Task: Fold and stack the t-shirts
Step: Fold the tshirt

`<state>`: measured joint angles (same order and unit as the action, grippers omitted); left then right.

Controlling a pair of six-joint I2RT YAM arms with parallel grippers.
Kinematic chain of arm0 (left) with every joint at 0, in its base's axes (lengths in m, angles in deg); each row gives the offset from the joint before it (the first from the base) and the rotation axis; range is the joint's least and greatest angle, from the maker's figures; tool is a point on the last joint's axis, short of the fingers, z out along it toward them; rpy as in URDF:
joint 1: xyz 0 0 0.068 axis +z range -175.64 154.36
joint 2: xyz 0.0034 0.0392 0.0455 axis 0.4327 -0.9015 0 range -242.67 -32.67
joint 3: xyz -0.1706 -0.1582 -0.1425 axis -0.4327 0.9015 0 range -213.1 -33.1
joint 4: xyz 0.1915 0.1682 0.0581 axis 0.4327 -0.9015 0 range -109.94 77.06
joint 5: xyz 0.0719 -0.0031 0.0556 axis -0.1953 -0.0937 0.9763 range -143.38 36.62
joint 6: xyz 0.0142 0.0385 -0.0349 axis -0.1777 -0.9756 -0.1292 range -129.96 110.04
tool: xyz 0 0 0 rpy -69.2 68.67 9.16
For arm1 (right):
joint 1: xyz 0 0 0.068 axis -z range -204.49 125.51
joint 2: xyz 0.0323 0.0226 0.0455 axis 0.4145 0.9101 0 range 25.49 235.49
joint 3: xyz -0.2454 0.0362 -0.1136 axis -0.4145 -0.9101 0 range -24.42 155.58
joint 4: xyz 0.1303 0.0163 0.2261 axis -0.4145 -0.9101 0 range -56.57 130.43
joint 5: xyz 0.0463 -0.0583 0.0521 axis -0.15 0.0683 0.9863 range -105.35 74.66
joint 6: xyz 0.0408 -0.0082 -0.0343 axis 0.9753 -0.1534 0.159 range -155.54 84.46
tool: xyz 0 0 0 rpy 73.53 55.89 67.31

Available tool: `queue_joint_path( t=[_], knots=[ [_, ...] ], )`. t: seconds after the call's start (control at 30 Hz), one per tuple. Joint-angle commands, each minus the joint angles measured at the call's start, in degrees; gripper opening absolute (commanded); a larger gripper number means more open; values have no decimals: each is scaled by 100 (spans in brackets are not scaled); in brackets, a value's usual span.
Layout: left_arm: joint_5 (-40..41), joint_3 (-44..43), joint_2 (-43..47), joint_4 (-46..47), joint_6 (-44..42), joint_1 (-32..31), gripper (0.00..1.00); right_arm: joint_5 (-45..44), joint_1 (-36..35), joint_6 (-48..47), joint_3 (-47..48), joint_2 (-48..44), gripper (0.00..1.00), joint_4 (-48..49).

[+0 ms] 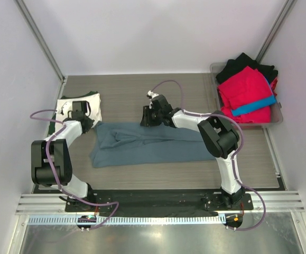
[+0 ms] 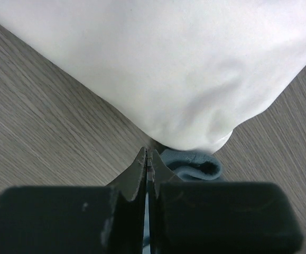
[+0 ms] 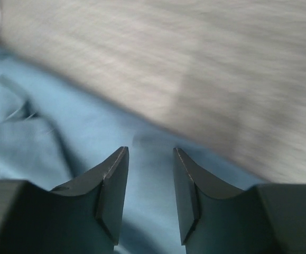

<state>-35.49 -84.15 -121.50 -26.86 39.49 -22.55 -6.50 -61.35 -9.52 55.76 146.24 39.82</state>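
The slate blue-grey t-shirt (image 1: 147, 143) lies spread and partly folded across the middle of the table. The cream-white t-shirt (image 1: 81, 106) lies folded at the back left on the dark green t-shirt, of which only an edge (image 1: 93, 95) shows. My left gripper (image 1: 87, 123) is at the blue-grey shirt's left far corner, beside the white shirt (image 2: 184, 63). Its jaws are shut (image 2: 148, 153), with a fold of blue-grey cloth (image 2: 195, 166) at the tips. My right gripper (image 1: 145, 117) is open (image 3: 150, 153) just over the blue-grey shirt (image 3: 63, 137) near its far edge.
A clear plastic bin (image 1: 277, 117) at the back right holds a red shirt (image 1: 245, 90), a black shirt (image 1: 245, 62) and a bright blue shirt (image 1: 253, 106). Walls stand close on the left and right. The arms' bases sit on the rail at the near edge.
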Motion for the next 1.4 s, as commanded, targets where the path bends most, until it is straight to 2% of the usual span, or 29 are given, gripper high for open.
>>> queue_joint_path(
  t=[0.0, 0.1, 0.23, 0.4, 0.63, 0.67, 0.77, 0.8, 0.9, 0.97, 1.17, 1.37],
  knots=[
    [83, 42, 103, 117, -14, -2, 0, 636, -277, -343, 392, -280, 46, 271],
    [-206, 33, 138, 187, -155, 7, 3, 733, -593, -597, 656, -131, 48, 210],
    [-681, 243, 341, 424, -147, -19, 14, 786, -962, -800, 876, 45, 51, 174],
    [-1129, 341, 359, 556, -50, -125, 22, 742, -1139, -967, 1280, 308, 52, -87],
    [-1025, 95, 104, 468, -85, -572, 27, 338, -1306, -1125, 1693, 642, 49, -441],
    [-1024, 78, 60, 451, -76, -590, 28, 329, -1315, -1117, 1711, 660, 48, -441],
    [-1147, -89, -230, 433, -128, -643, 29, 372, -1332, -1126, 1685, 626, 27, -450],
    [-1173, -142, -344, 424, -146, -661, 30, 408, -1332, -1117, 1668, 591, 17, -424],
    [-1095, -423, -792, 232, -208, -740, 29, 443, -1350, -1099, 1352, 336, 4, -222],
    [-1060, -538, -1065, 135, -217, -731, 29, 495, -1341, -1047, 904, -14, 1, -46],
    [-893, -661, -1364, 3, -252, -731, 29, 601, -1359, -801, -669, -1052, 1, 885],
    [-734, -766, -1426, -138, -296, -731, 29, 750, -1394, -528, -2163, -2002, 6, 1246]
  ],
)
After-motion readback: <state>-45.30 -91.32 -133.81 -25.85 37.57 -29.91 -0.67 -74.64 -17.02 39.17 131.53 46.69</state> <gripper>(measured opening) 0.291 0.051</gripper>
